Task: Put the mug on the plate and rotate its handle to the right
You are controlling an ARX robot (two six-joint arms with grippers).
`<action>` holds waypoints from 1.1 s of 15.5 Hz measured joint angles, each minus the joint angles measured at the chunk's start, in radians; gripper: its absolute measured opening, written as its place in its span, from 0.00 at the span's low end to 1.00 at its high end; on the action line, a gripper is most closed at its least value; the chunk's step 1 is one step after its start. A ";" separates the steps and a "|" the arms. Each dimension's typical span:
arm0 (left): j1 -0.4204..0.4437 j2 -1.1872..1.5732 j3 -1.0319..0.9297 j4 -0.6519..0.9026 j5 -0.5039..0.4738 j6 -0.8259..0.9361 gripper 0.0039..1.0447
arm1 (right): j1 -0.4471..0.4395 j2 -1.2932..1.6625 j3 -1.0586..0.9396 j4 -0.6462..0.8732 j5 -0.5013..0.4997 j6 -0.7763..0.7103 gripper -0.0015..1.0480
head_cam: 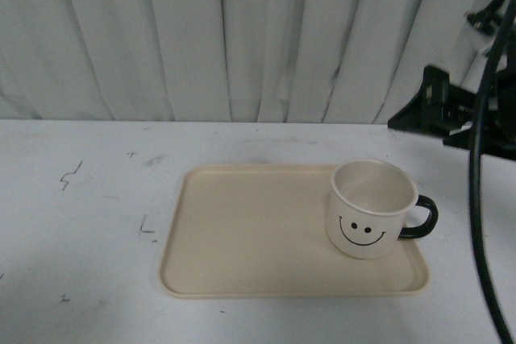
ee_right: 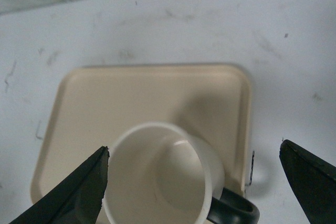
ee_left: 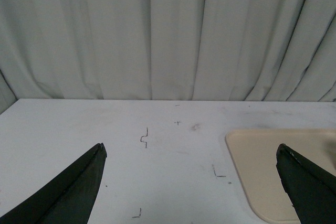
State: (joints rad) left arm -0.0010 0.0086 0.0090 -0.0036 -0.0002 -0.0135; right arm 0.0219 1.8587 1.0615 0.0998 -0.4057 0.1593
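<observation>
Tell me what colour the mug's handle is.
Glossy black: the handle stands out against the cream-white mug, best seen in the front view.

White surface point(head_cam: 89, 223) fills lower part of front view, matte, lightly scuffed. Small dark pen-like marks scattered on it: zigzag squiggle point(head_cam: 71, 175) far left, L-shaped corner mark point(head_cam: 146, 226) nearer centre, faint grey smudge point(head_cam: 153, 160) further back. Pale grey-white curtain point(head_cam: 226, 38) hangs in vertical folds behind, hem meeting back edge of surface. Same curtain and marks visible in left wrist view.
</observation>
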 joint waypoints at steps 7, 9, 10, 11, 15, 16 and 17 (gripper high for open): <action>0.000 0.000 0.000 0.000 0.000 0.000 0.94 | -0.041 -0.282 -0.092 0.157 0.172 0.124 0.94; 0.000 0.000 0.000 0.000 0.000 0.000 0.94 | -0.022 -0.432 -0.198 0.274 0.185 0.097 0.92; 0.000 0.000 0.000 0.001 0.000 0.000 0.94 | -0.016 -0.494 -0.307 0.486 0.328 -0.004 0.79; 0.000 0.000 0.000 -0.001 0.000 0.000 0.94 | -0.016 -0.556 -0.410 0.561 0.388 -0.073 0.69; 0.001 0.000 0.000 -0.001 0.000 0.000 0.94 | -0.022 -0.739 -0.699 0.653 0.406 -0.147 0.22; 0.001 0.000 0.000 0.000 0.000 0.000 0.94 | -0.022 -0.771 -0.741 0.656 0.406 -0.153 0.11; 0.001 0.000 0.000 0.000 0.000 0.000 0.94 | -0.022 -0.814 -0.783 0.660 0.406 -0.158 0.02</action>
State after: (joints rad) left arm -0.0002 0.0086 0.0090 -0.0036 -0.0002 -0.0135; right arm -0.0002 1.0443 0.2787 0.7593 0.0002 0.0013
